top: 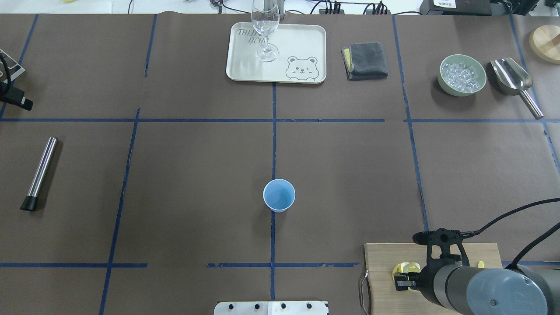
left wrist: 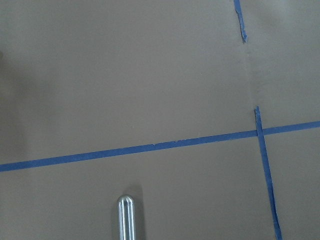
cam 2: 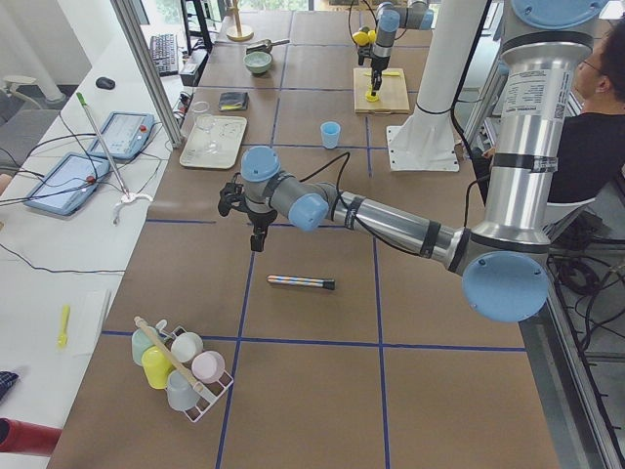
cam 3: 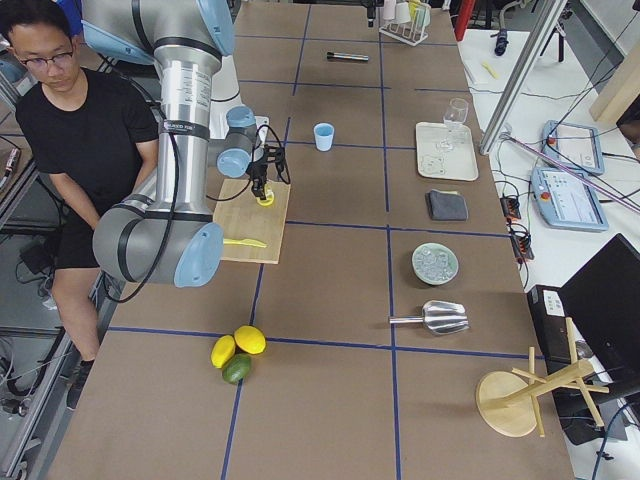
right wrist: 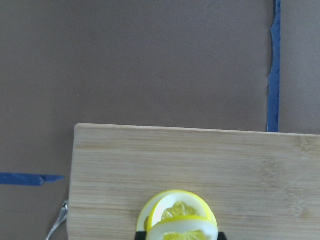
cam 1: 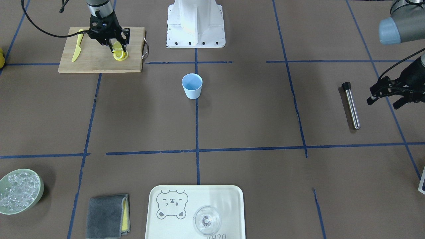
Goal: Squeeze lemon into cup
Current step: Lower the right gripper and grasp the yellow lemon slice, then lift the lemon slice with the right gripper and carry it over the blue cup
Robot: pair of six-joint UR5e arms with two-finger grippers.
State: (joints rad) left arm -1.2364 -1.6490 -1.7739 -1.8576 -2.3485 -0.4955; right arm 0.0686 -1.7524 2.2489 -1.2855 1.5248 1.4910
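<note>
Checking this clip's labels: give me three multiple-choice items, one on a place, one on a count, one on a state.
1. Where does the cup stand?
A near the middle of the table; B at a table corner; C off the table.
2. How many lemon slices show on the cutting board?
A one; B two; C four.
3. The cup is:
A tipped over; B upright with a slice inside; C upright, no lemon in it.

1 A: it stands on the central tape line.
2 B: the right wrist view shows two, overlapping.
3 C: its mouth faces up and only blue shows inside.
</note>
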